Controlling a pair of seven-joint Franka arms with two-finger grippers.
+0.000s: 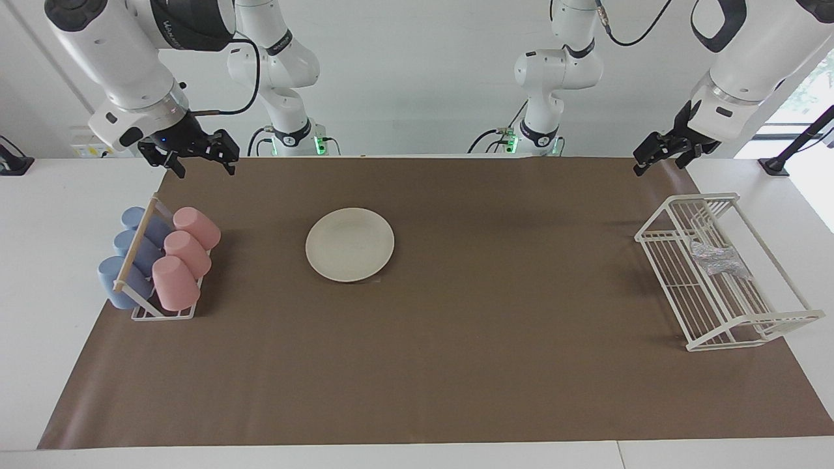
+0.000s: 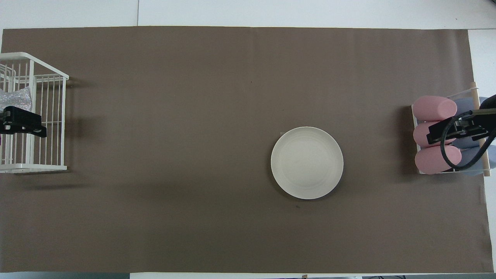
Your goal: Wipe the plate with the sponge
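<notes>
Facing view: the plate (image 1: 350,244) is seen left of centre on the brown mat (image 1: 456,365), bare and untouched. The sponge (image 1: 717,259) is seen at the right, lying in the white wire rack (image 1: 677,225). The right gripper (image 1: 199,153) is held raised at upper left, above the cup rack (image 1: 163,312); the left gripper (image 1: 661,153) is held raised at upper right, above the wire rack's end. Both sets of jaws are spread and nothing is held.

Overhead view: the plate (image 2: 307,162) is shown right of centre, the sponge (image 2: 17,101) at the left edge, partly covered by the left gripper (image 2: 23,123).

No step appears begun. The sponge must first be fetched, probably by the left gripper, being lowered between the rack's wires and closed on the wad.
</notes>
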